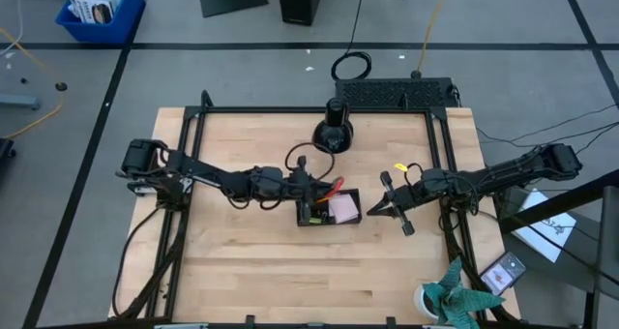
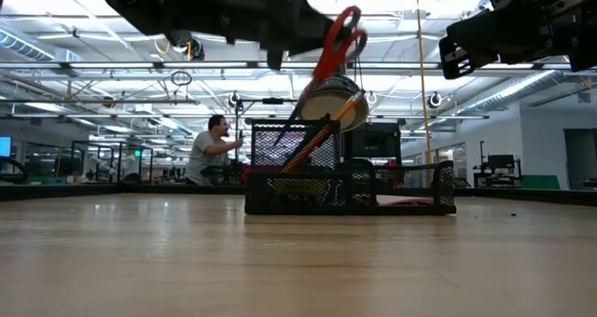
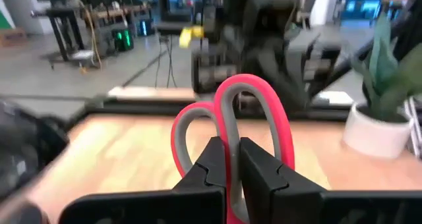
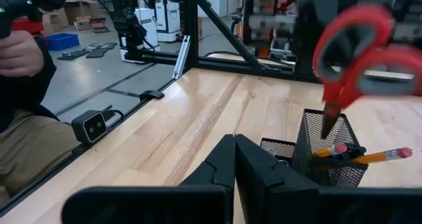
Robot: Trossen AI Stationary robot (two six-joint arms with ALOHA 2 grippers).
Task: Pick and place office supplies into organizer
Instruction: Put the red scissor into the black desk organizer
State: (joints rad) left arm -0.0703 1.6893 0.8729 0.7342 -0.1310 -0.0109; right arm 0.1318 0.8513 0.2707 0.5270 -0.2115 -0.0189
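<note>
Wooden counter (image 1: 242, 261) carries the black mesh organizer (image 1: 329, 210), which serves as the landmark for everything else. Seen from above, the organizer sits near the middle of the counter, and both dark arms reach in toward it from opposite sides.

On the organizer's left side the left gripper (image 1: 311, 187) hangs above its tall cup compartment (image 4: 326, 148), jaws clenched on the red-handled scissors (image 2: 338, 39). The left wrist view shows the two dark fingers (image 3: 260, 178) pinching the scissors where the two handle loops meet. From table height the scissors stand tilted, handles up and well above the organizer's rim, with the blades pointing down into the cup; the right wrist view shows the blade tips at the cup's mouth.

To the organizer's right, apart from it, the right gripper (image 1: 392, 206) hovers over bare counter. Its jaws are closed together with nothing between them, as its own wrist view shows.

Inside the organizer, a pink sticky-note pad (image 1: 343, 209) lies in the low compartment on the right. An orange pencil (image 4: 376, 157) leans out of the tall cup with its pink eraser end outward, beside a dark pen (image 4: 344, 154).

Behind the organizer, toward the counter's far edge, stands a round black cone-shaped object (image 1: 335, 126).
</note>
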